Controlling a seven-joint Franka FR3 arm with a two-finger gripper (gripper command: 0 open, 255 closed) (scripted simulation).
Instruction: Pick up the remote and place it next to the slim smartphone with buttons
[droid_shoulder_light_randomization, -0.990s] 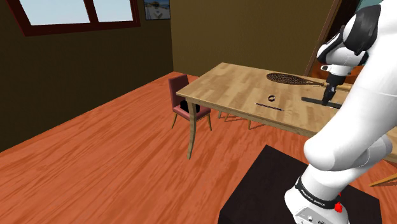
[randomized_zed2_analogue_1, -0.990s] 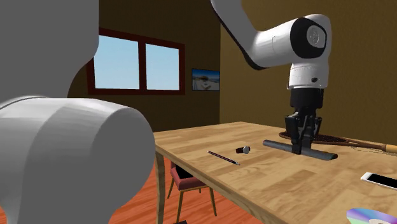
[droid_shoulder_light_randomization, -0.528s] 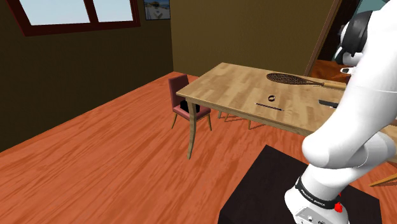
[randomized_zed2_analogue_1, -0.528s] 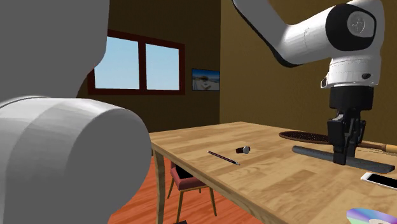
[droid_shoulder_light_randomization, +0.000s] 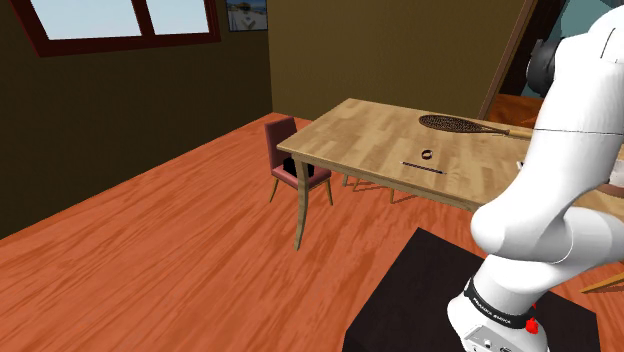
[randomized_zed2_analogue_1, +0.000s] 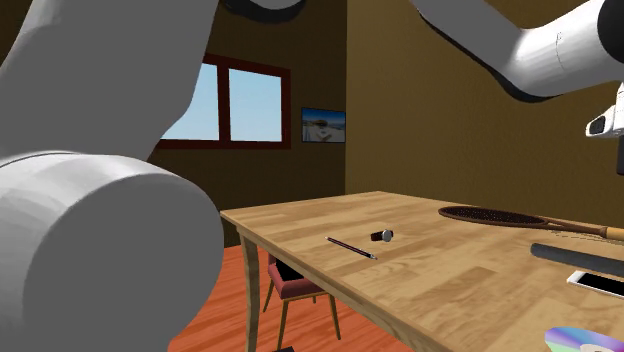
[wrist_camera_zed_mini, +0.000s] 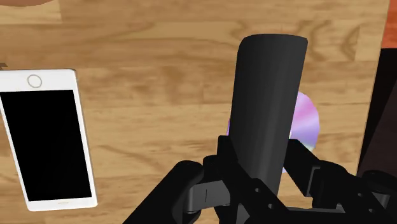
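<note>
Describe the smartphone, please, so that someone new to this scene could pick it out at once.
Find the wooden table, then its part at the second exterior view's right edge, nearer the camera than the racket. The smartphone lies flat there, by the dark remote and the iridescent disc; it alone is a white-framed rectangle with a black screen.

The shoulder view looks from high beside the black box stand (droid_shoulder_light_randomization: 420, 290), down across the light wooden table (droid_shoulder_light_randomization: 370, 145). The second exterior view sits low, close against the white arm (randomized_zed2_analogue_1: 90, 230), facing along that table toward the red-framed window (randomized_zed2_analogue_1: 215, 105). The wrist view hangs close above the tabletop and shares three things with the second exterior view: the white black-screened smartphone (wrist_camera_zed_mini: 48, 137), the dark remote and the iridescent disc.
</note>
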